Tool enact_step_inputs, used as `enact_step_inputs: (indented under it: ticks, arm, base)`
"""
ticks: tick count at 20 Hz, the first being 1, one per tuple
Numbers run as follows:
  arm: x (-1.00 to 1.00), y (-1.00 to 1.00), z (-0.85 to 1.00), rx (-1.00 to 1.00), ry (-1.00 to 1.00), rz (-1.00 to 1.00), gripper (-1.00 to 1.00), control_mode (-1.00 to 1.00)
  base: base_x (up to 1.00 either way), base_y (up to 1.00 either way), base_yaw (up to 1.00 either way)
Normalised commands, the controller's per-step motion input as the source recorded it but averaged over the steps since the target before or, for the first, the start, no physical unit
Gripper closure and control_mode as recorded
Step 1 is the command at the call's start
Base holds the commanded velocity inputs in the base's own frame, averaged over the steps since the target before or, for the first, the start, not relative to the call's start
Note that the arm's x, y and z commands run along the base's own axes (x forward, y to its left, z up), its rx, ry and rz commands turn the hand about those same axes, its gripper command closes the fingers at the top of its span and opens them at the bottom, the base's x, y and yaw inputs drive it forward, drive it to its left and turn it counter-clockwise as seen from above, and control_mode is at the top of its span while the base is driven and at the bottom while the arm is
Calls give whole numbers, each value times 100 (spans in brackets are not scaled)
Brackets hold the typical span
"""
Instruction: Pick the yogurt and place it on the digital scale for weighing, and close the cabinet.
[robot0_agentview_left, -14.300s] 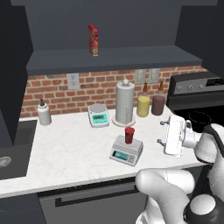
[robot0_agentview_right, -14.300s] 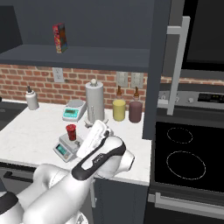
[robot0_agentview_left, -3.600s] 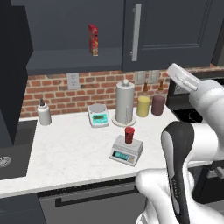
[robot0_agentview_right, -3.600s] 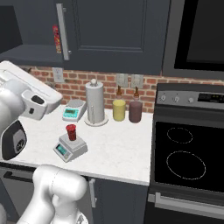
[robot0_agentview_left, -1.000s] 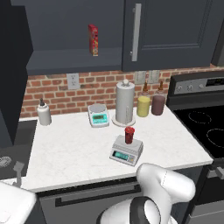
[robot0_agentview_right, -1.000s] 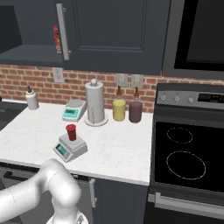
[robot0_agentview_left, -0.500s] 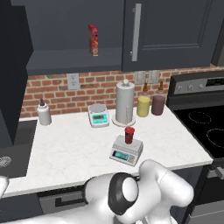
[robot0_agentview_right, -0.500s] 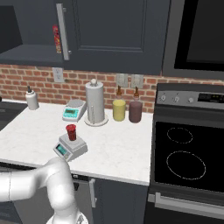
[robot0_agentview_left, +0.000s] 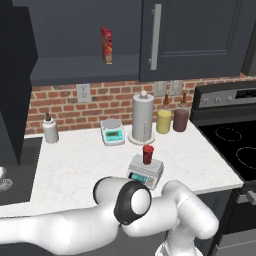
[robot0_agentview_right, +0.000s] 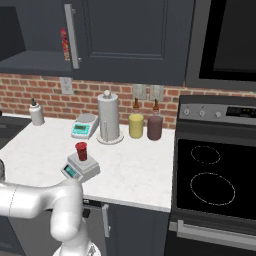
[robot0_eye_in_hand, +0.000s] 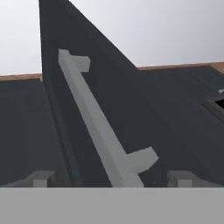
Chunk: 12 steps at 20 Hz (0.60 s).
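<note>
Between the spread jaws (robot0_eye_in_hand: 109, 179), a silver bar handle (robot0_eye_in_hand: 103, 131) on a dark cabinet door (robot0_eye_in_hand: 144, 127) is being faced, nothing being pinched. Away from the jaws, the yogurt (robot0_agentview_left: 148, 154) is being carried by the digital scale (robot0_agentview_left: 145, 171) on the bench (robot0_agentview_left: 75, 165).

A white marbled worktop (robot0_agentview_left: 75, 172) runs below a red brick wall. Directly on it, from the left: a small white bottle (robot0_agentview_left: 50, 131), a white scale with a round platter (robot0_agentview_left: 112, 132), an upright paper towel roll (robot0_agentview_left: 142, 117), a yellow jar (robot0_agentview_left: 163, 121) and a dark maroon jar (robot0_agentview_left: 180, 119). Nearer the front edge sits the digital scale (robot0_agentview_left: 145, 171). Above, an open cabinet shelf (robot0_agentview_left: 75, 70) carries a tall red box (robot0_agentview_left: 106, 45).
</note>
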Motion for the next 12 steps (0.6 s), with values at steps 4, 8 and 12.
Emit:
enact_step_inputs:
  ticks: [4,8,12]
  arm:
    - [54,99,-48,-15,0,-10,-100,-100]
    - [55,56,-26,-11,4,-11,-100,-100]
    - [86,-18,5,0,16,-9,-100,-100]
  base:
    - [0,0,0]
    - [0,0,0]
    - [0,0,0]
